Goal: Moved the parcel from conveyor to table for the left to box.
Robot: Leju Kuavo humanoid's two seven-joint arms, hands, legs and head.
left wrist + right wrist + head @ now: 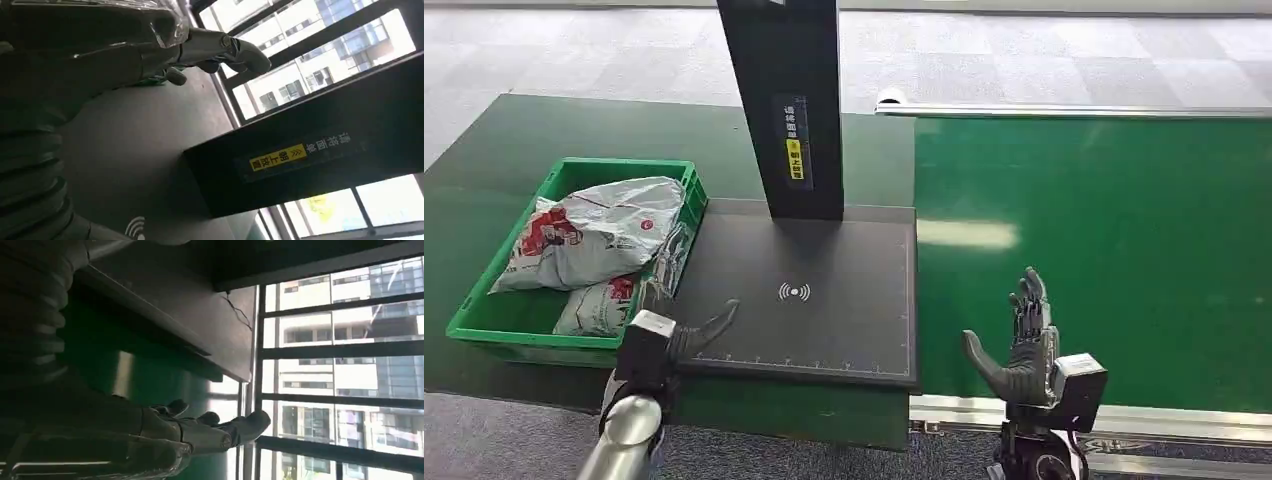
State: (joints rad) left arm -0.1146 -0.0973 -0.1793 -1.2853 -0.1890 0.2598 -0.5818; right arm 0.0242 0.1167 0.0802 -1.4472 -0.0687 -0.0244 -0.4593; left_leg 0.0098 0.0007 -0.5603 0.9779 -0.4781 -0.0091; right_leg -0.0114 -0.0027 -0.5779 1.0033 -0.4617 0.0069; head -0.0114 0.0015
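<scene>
Your right hand [1024, 345] hovers empty over the near edge of the green conveyor belt [1114, 230], palm turned toward the centre, thumb out and fingers [1030, 298] upright and close together. Your left hand [674, 320] is just as empty, fingers apart, hanging at the near left corner of the dark flat scanning pad [824, 290] that lies on the green-covered table [494, 160], just beside the green plastic crate [494, 325].

No parcel lies on the stretch of belt you can see, and none rests on the pad. The only parcels in view are two crumpled silver-grey plastic mailer bags with red print, the large bag [594, 240] lying across the crate and the smaller bag [596, 305] tucked beneath it at the near side. So the boxing looks done for these, and you appear to be between cycles, waiting for the next parcel to come along the belt.

The next move probably calls for patience first: keep the right hand open and low over the belt until a bag arrives within reach. Then close around its bulk, lift it over the raised pad edge and set it down left of the black upright post [784, 100], where the left hand can take it. Soft bags sag, so grip the middle.
</scene>
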